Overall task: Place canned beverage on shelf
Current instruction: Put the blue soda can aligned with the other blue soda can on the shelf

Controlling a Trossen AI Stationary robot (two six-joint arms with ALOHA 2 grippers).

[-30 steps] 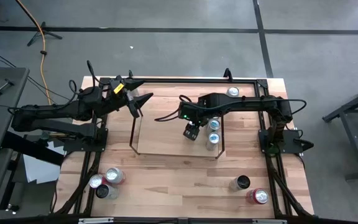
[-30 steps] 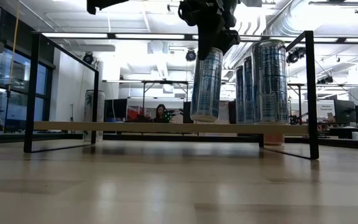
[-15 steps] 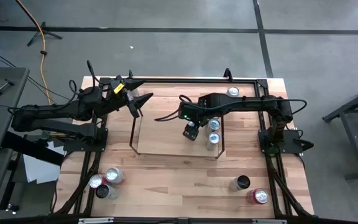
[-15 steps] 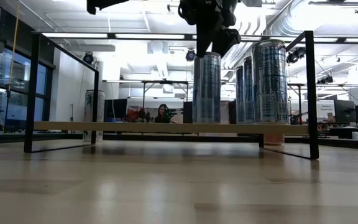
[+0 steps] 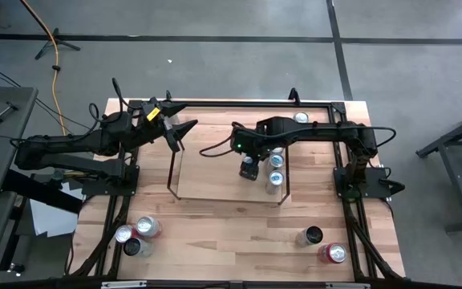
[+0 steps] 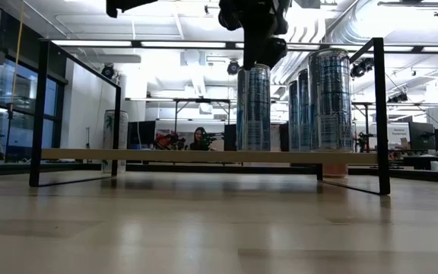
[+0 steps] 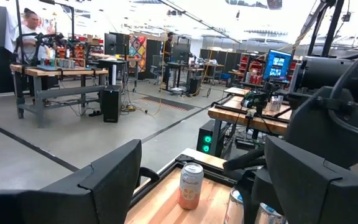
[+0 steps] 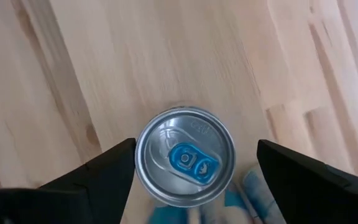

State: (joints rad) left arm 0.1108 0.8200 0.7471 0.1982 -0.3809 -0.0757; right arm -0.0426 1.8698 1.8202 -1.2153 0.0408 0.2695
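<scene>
A: Is the can point(image 6: 254, 106) on the shelf point(image 6: 166, 155) yet?

B: Yes, upright at centre frame in the low view, beside 3 more cans right of it. The right gripper point(image 8: 185, 163) hovers above it, jaws spread clear.

A: And the left gripper point(image 5: 175, 128)?

B: Jaws spread, empty, upper left of the high view. About 6 cans are left on the desk point(image 5: 231, 233).

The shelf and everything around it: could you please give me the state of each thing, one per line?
Shelf: raised above the table on its black frame, carrying four cans.
Newly placed can: upright on the shelf, released.
Three blue cans: upright at the shelf's right end.
Right gripper: open, just above the placed can.
Left gripper: open, empty, beyond the shelf's left end.
Cans on the table: upright, off the shelf.
</scene>
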